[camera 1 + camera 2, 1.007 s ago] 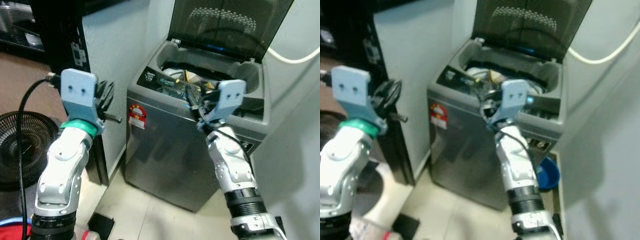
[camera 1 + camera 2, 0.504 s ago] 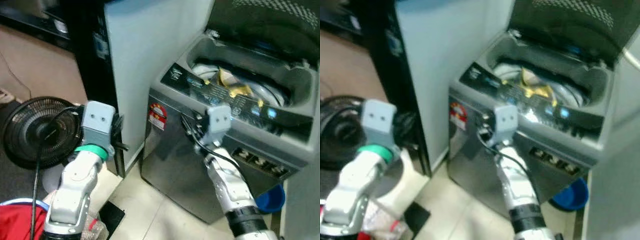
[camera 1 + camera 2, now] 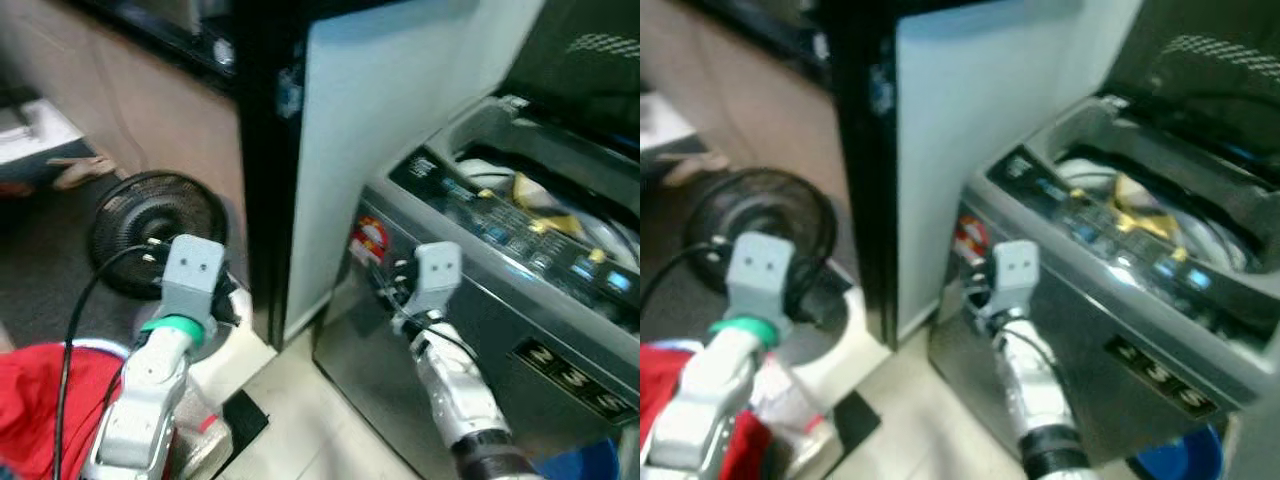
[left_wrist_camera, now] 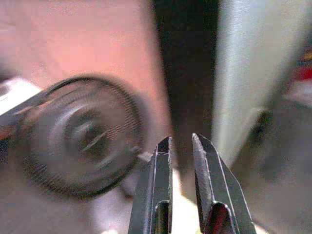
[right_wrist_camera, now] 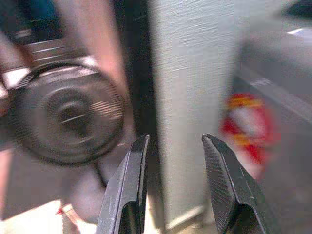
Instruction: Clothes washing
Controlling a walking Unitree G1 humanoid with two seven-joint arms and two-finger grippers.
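With washer (image 3: 500, 290) lid up and drum part-loaded, both grippers (image 4: 181, 146) (image 5: 175, 151) slightly parted, empty; red clothes (image 3: 40, 400) left to load.

The camera swings to the robot's left and the pictures blur, so the washing machine (image 3: 500, 290) now sits at the right edge with its raised lid mostly cut off. The black fan (image 3: 160, 235), left of the machine, comes fully into sight. The right gripper (image 5: 173, 163), earlier up over the machine's control panel (image 3: 520, 235), now hangs lower, before its front by the red sticker (image 3: 369, 240). Red cloth (image 3: 35, 400) shows bottom left.
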